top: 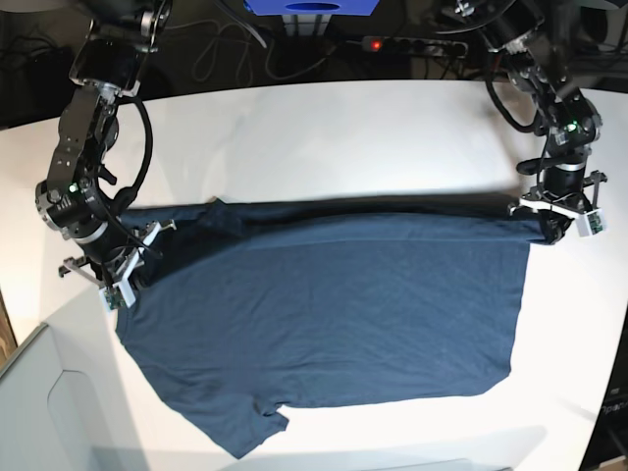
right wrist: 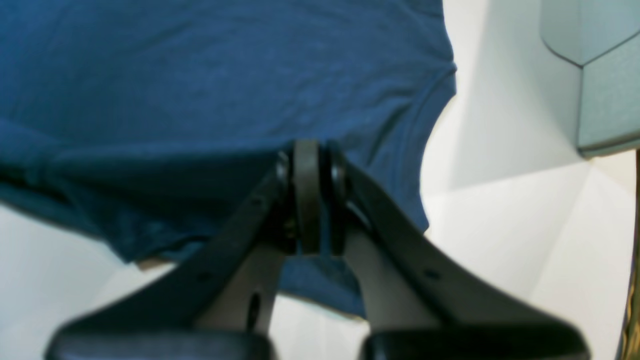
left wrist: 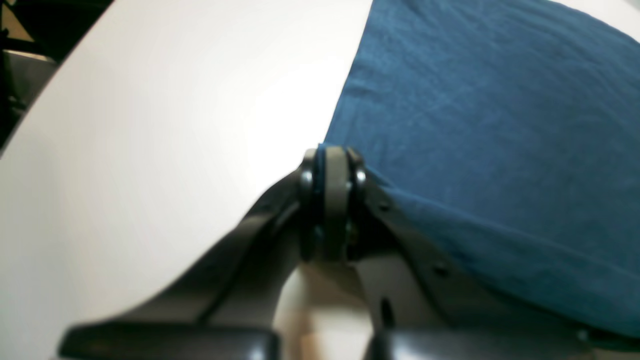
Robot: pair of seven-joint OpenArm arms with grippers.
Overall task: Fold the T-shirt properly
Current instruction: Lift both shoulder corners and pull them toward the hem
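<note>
Both clamping down: left end effector (left wrist: 332,165) pinching the T-shirt (top: 334,314) edge, right end effector (right wrist: 310,160) gripping fabric too, stretching it over the counter (top: 324,137).

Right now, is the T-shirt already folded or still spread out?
Partly folded: the T-shirt lies partly on the table, with a stretch of it held taut in the air where both hands pinch it.

White desk (top: 324,137) bare and passable behind the T-shirt (top: 334,314), also a bare strip along the near edge. T-shirt spreads across the middle, blocking low passes there. Light grey box (top: 39,402) sits at the near corner below the right gripper (top: 126,270). Cables and power strip (top: 412,44) lie beyond the far edge. Left gripper (top: 554,221) sits near the desk's side edge, little room outward.
</note>
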